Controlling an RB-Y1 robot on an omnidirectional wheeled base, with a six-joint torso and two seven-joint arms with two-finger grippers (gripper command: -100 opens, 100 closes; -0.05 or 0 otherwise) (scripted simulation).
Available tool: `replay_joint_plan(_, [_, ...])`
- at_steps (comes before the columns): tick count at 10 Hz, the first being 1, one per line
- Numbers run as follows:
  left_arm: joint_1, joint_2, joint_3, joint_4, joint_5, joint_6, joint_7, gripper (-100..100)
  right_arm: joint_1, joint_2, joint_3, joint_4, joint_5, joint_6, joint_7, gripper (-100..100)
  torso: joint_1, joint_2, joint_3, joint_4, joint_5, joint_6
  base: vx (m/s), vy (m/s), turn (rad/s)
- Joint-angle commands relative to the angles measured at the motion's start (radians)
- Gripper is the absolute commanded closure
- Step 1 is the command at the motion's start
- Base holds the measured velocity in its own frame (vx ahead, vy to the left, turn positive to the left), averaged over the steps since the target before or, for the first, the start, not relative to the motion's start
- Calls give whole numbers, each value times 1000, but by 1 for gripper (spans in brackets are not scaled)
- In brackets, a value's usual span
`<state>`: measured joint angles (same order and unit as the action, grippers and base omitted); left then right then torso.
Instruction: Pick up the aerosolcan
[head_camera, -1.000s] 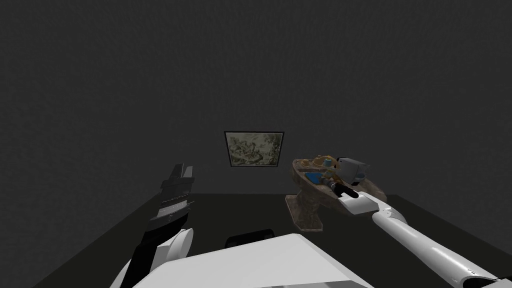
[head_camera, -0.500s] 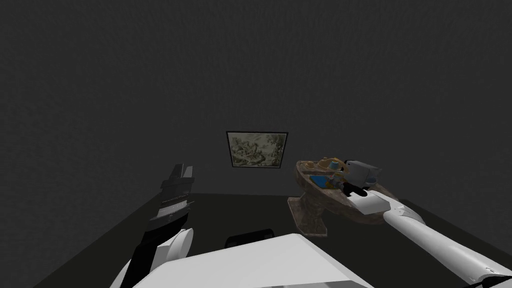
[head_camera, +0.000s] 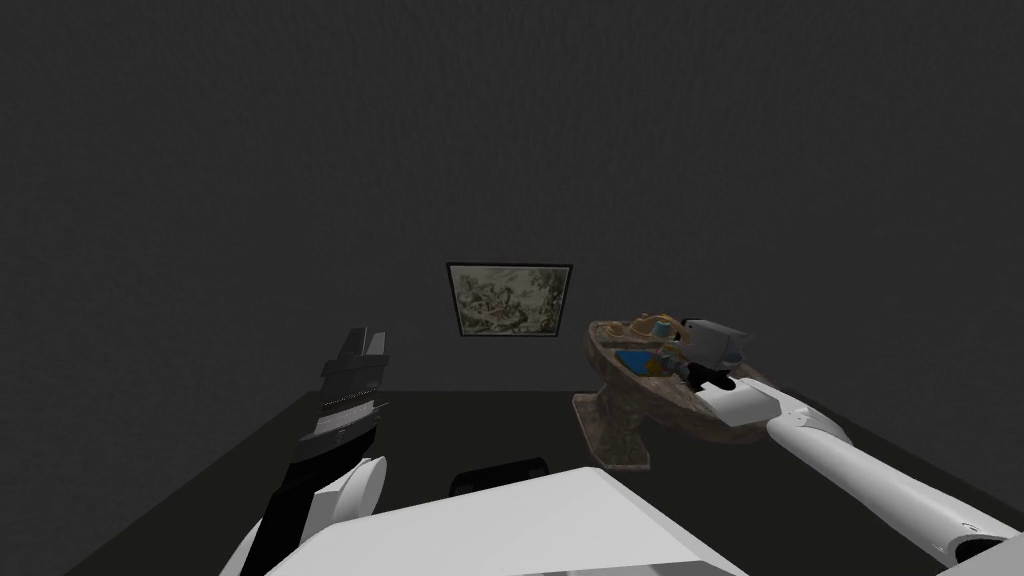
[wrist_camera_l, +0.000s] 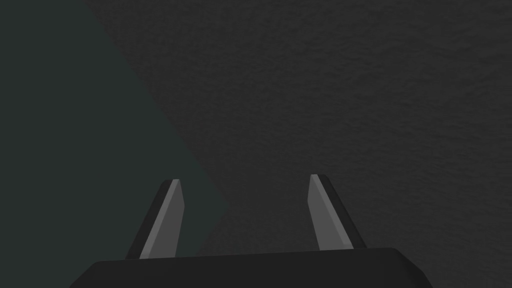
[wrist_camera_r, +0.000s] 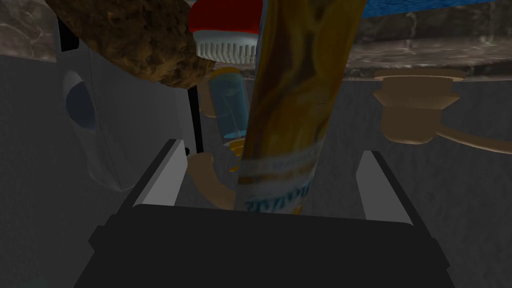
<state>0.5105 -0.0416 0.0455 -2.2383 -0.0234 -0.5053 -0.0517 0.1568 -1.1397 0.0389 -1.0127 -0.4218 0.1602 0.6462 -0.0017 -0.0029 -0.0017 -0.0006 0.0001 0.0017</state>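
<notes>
The right gripper has its fingers apart, one on each side of the can, and neither touches it. The can runs out from the palm, roughly centred in the gap. I judge the grasp is ready to close. Bring both fingers in evenly on the round sides and grip firmly, since the glossy skin looks slippery. Then draw it away without swinging.

The can is a smooth gold-yellow cylinder with a pale band of blue lettering. Just beyond it stand a clear blue bottle and a red brush with white bristles. A rough brown lump lies near it, and a rounded tan tap. The can sits at a basin of brown veined stone.

The left gripper, fingers also apart, is well away from the can.
</notes>
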Motion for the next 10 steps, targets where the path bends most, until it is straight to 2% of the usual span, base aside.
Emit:
replay_joint_plan(1, [0,0,0,0,0,0,0,0,-17,3,42,3,3,-13,-8,-100,0,0,0,0,0,0,69,8,-122])
replay_joint_plan(2, [0,0,0,0,0,0,0,0,-67,-6,83,32,-10,-46,-22,-100,1,-1,-1,0,0,-2,100,25,-175])
replay_joint_plan(4, [0,0,0,0,0,0,0,0,-72,-6,123,32,-10,-46,-22,-100,2,-3,-2,-1,0,-2,51,18,-58])
replay_joint_plan(5, [0,0,0,0,0,0,0,0,-124,-14,159,62,-22,-78,-37,-100,1,0,-1,0,0,-2,47,5,-183])
replay_joint_plan(6, [0,0,0,0,0,0,0,0,-126,-14,192,62,-22,-78,-37,-100,1,-1,-1,0,0,-1,58,13,-150])
replay_joint_plan(7, [0,0,0,0,0,0,0,0,-180,-22,235,91,-34,-110,-51,-100,1,-1,-1,0,0,-1,83,-2,-274])
replay_joint_plan(8, [0,0,0,0,0,0,0,0,-180,-22,270,91,-34,-110,-51,-100,0,-2,-2,-1,0,-1,69,12,-109])
replay_joint_plan(9, [0,0,0,0,0,0,0,0,-180,-22,285,91,-34,-110,-51,-100,1,-2,-1,-1,0,-2,28,13,39])
replay_joint_plan(10, [0,0,0,0,0,0,0,0,-233,-31,328,120,-47,-143,-66,-100,1,0,0,0,0,-2,55,14,-175])
